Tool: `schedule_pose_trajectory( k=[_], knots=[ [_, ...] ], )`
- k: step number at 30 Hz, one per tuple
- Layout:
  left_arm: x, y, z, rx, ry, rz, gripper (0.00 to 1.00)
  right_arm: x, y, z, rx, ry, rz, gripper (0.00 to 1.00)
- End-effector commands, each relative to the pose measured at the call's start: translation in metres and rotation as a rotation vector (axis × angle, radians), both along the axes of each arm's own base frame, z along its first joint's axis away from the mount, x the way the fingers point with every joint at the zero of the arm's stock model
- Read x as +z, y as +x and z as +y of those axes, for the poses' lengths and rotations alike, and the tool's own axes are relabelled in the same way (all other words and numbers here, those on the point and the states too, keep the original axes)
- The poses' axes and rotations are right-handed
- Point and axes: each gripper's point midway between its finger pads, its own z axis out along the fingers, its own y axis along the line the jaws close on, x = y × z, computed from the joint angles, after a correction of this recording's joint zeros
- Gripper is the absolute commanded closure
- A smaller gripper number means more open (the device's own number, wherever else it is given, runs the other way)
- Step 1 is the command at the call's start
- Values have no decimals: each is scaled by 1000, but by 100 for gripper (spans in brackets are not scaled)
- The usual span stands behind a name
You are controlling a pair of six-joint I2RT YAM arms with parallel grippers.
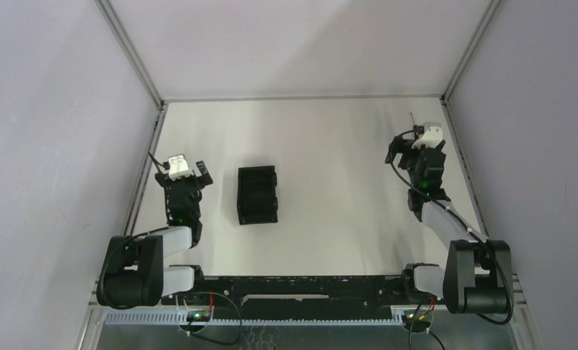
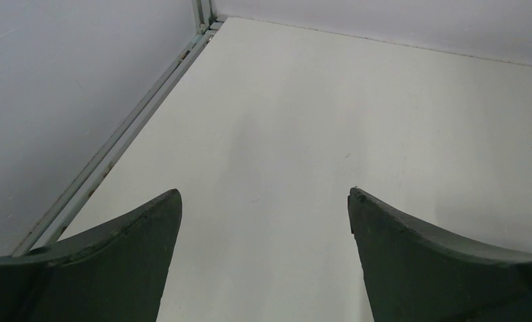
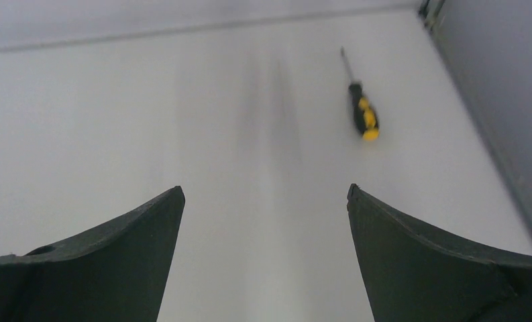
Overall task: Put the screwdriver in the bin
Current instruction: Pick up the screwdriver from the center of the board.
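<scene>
The screwdriver (image 3: 363,111) has a yellow and black handle and a thin dark shaft. It lies on the white table ahead and to the right of my right gripper (image 3: 264,191), near the right wall, apart from the fingers. In the top view only its shaft tip (image 1: 414,117) shows past the right gripper (image 1: 417,146), which is open and empty. The black bin (image 1: 257,195) stands left of the table's middle. My left gripper (image 1: 184,175) is open and empty left of the bin; its wrist view (image 2: 264,194) shows only bare table.
Grey enclosure walls with metal rails (image 1: 143,168) run along the table's left, right and back edges. The right rail (image 3: 491,134) passes close to the screwdriver.
</scene>
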Motion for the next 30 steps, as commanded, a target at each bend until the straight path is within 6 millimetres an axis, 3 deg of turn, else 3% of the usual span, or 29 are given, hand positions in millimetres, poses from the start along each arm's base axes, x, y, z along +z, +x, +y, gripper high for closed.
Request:
schedule_pose_trajectory(
  k=[1,8,13,23,30],
  knots=[
    [3,-1,0,-9,11,-18,2,37,4,-21,-57,-54,40,0],
    [3,-1,0,-9,11,-18,2,82,38,-47,-109,-55,124,0],
    [3,-1,0,-9,11,-18,2,84,67,-66,-159,-53,237,0],
    [3,-1,0,-8,12,-18,2,30,130,-97,-247,30,532,2],
    [3,-1,0,-9,11,-18,2,-24,155,-110,-280,74,663,6]
  ],
)
